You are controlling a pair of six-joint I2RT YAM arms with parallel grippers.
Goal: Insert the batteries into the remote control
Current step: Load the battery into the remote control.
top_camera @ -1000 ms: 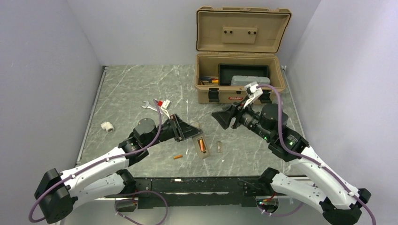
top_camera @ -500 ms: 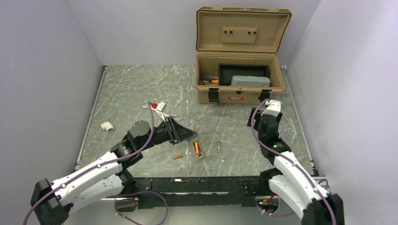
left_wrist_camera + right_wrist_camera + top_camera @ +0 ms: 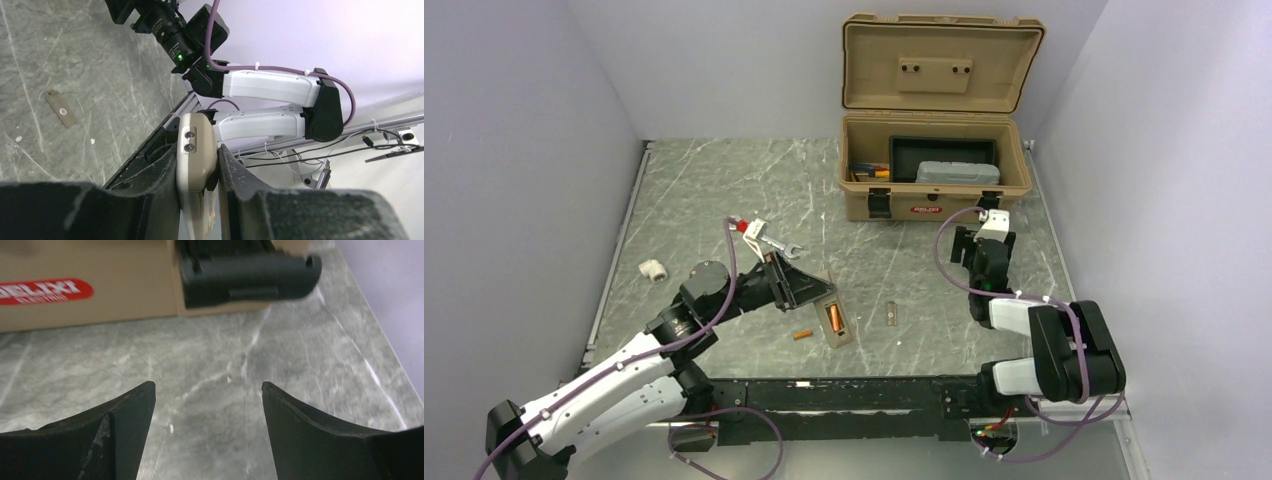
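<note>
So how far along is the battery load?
Done: one battery sits in the remote control bay. In hand: left gripper clamps the remote control; right gripper is open, empty. Left: second battery lies loose on the table, not yet loaded.

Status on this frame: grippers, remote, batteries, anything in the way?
Left gripper shut on remote control. Right gripper open, empty, near toolbox. One battery seated in bay, second battery loose on table. Nothing blocking it.
</note>
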